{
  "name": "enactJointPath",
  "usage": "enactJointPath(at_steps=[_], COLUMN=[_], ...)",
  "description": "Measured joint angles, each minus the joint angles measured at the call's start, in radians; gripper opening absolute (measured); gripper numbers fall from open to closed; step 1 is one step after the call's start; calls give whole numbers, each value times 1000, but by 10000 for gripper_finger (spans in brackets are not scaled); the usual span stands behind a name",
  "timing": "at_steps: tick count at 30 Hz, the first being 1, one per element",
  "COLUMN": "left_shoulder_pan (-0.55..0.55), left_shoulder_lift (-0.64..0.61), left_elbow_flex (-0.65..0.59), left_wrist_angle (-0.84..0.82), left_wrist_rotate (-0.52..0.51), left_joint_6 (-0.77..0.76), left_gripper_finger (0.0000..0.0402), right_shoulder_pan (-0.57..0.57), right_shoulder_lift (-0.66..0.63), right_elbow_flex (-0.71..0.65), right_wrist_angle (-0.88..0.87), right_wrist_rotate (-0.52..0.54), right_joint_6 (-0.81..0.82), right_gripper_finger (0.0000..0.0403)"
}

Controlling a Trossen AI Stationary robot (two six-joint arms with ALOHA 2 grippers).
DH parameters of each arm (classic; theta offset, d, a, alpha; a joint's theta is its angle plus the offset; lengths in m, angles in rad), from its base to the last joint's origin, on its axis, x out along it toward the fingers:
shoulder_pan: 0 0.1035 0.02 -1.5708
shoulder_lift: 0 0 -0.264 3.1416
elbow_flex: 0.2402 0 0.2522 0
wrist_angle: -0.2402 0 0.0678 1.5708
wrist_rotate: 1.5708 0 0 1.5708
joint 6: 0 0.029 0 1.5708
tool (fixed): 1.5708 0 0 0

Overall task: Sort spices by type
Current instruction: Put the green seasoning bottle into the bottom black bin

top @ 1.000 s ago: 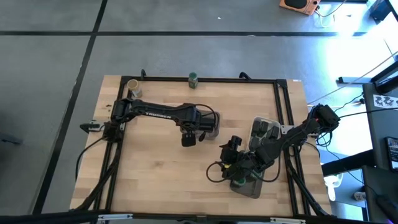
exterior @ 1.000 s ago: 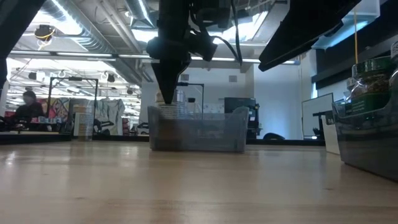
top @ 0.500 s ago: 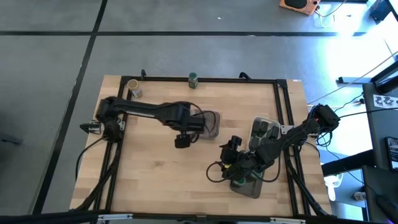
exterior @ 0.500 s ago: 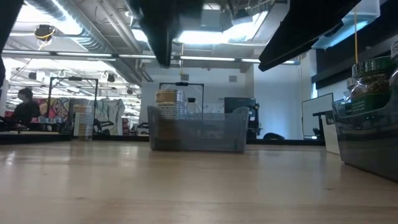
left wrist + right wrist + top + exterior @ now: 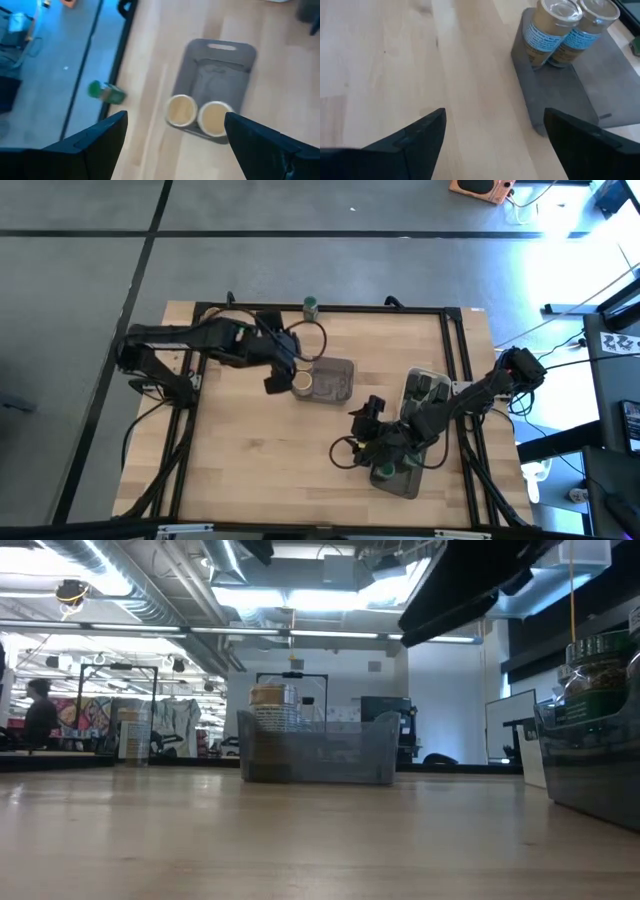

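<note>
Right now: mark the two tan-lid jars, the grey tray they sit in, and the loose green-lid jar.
tan-lid jars (image 5: 181, 110): left wrist view, lid top of one of the pair.
grey tray (image 5: 222, 65): left wrist view, bare floor.
green-lid jar (image 5: 311, 307): high view, lid.

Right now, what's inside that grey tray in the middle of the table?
Two tan-lidded jars stand side by side at one end of the grey tray. The rest of its floor looks bare; nothing covers it.
</note>
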Motion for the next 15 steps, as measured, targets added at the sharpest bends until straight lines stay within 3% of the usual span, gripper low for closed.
enactJointPath(at_steps=[8, 15], left_shoulder_pan=[66, 98], left_shoulder_lift=[-44, -84], left_elbow_flex=[0, -58], left_wrist_angle=[-8, 16], left_wrist_rotate=[-29, -29], left_joint_6=[57, 98], left_gripper_finger=[331, 331], right_shoulder_pan=[-46, -218], right_shoulder_lift=[-44, -98], right_elbow_flex=[21, 91], right_wrist_angle=[-74, -107], right_wrist_rotate=[84, 79], right_joint_6=[-122, -295], right_gripper_finger=[333, 333])
